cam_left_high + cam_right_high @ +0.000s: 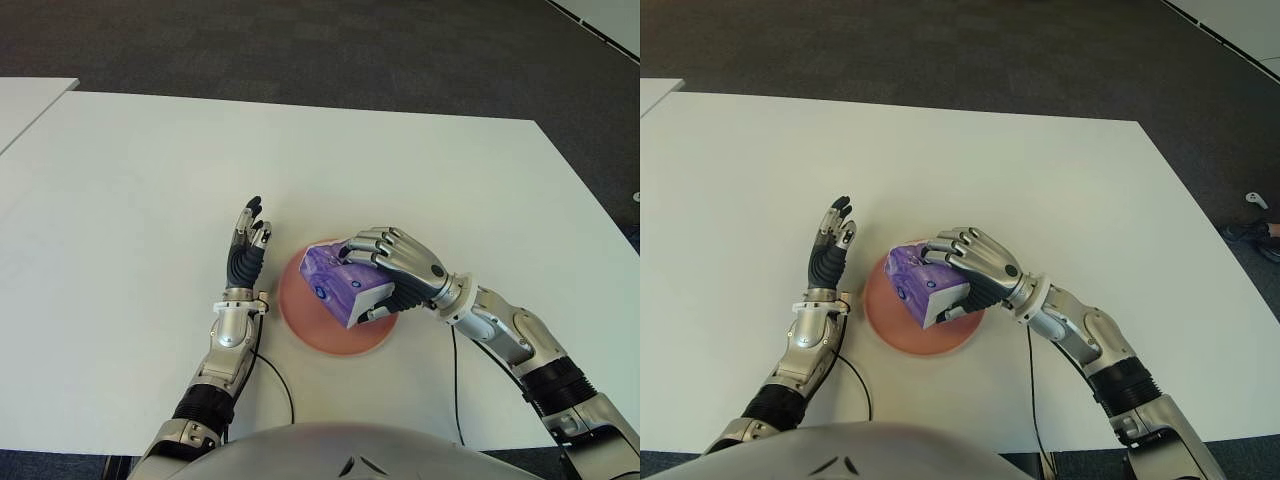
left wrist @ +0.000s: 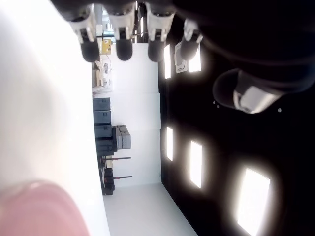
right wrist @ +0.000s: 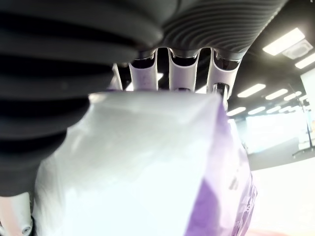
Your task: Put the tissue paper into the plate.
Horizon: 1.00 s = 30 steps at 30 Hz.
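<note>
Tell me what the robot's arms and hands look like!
Both arms are shiny silver metal with black ribbed bands near the elbows. The left hand has silver fingers with black tips and a black ribbed palm. The right hand has chunky silver fingers with dark joints and a round silver wrist ring. A thin black cable trails from each wrist across the white table.

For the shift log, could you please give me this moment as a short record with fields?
tissue pack: purple and white tissue paper pack, over the plate, tilted
plate: pink plate on the white table, partly covered by the pack
right hand: right hand grasping the pack, fingers curled over its top
left hand: left hand beside the plate on its left, fingers straight, holding nothing
task status: pack above the plate, not yet released
</note>
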Each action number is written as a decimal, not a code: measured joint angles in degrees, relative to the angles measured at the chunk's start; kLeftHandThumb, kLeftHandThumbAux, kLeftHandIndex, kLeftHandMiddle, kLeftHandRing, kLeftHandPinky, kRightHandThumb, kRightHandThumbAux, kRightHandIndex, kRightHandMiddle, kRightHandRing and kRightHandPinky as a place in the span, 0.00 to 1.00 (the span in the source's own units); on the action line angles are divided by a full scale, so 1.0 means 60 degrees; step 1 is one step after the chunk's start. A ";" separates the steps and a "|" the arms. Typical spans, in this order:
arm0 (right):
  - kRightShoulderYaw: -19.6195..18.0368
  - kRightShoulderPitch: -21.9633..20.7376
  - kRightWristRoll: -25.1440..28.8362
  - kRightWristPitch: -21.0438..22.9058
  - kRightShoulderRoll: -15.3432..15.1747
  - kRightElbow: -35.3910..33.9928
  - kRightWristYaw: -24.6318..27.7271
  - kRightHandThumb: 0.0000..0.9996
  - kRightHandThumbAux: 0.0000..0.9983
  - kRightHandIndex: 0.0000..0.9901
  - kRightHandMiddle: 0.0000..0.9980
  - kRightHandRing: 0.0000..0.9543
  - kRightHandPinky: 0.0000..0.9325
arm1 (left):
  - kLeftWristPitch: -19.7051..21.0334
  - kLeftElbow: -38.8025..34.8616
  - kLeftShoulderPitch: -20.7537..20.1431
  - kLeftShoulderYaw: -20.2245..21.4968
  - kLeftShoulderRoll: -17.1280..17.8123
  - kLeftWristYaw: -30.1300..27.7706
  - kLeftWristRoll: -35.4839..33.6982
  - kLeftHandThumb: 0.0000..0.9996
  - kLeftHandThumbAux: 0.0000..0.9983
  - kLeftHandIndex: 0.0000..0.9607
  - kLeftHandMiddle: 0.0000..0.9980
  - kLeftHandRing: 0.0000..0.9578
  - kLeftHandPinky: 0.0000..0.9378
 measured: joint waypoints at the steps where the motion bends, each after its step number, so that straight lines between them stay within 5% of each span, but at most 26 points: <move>1: -0.0010 -0.0001 -0.0011 -0.0012 0.0001 0.0020 0.0035 0.86 0.67 0.42 0.55 0.92 0.92 | 0.0000 0.0000 0.0000 0.0000 0.0000 0.0000 0.0000 0.00 0.37 0.00 0.00 0.00 0.00; 27: 0.0054 -0.0228 -0.0118 -0.0211 0.0397 0.0736 0.0369 0.86 0.67 0.42 0.55 0.91 0.90 | 0.0131 -0.0016 0.0000 0.0003 0.0000 -0.0065 0.0006 0.00 0.37 0.00 0.00 0.00 0.00; 30: 0.0054 -0.0242 -0.0110 -0.0214 0.0521 0.0851 0.0347 0.85 0.67 0.42 0.56 0.84 0.83 | 0.0175 -0.0022 0.0002 0.0003 0.0000 -0.0065 0.0007 0.00 0.37 0.00 0.00 0.00 0.00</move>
